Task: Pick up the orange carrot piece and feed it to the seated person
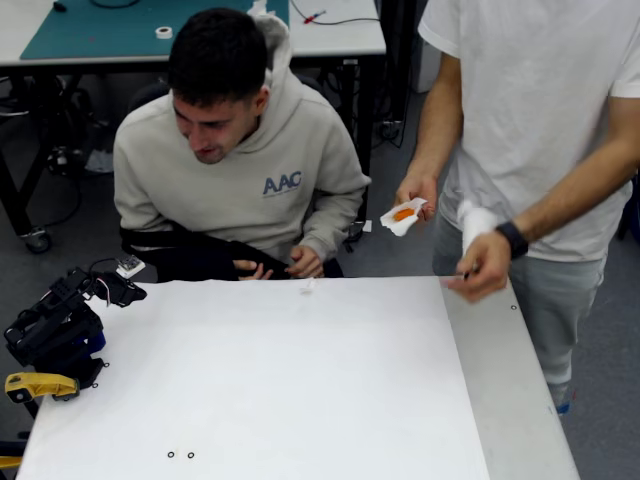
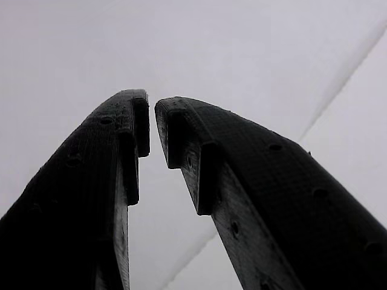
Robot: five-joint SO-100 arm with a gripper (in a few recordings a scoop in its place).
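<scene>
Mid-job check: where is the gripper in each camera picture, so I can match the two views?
Fixed view: the gripper sits at the table's left edge, folded back, beside the seated person.
Wrist view: the gripper rises from the bottom, its fingers nearly closed on nothing.
Shared landmark: the white sheet covering the table, the pale background in the wrist view.
</scene>
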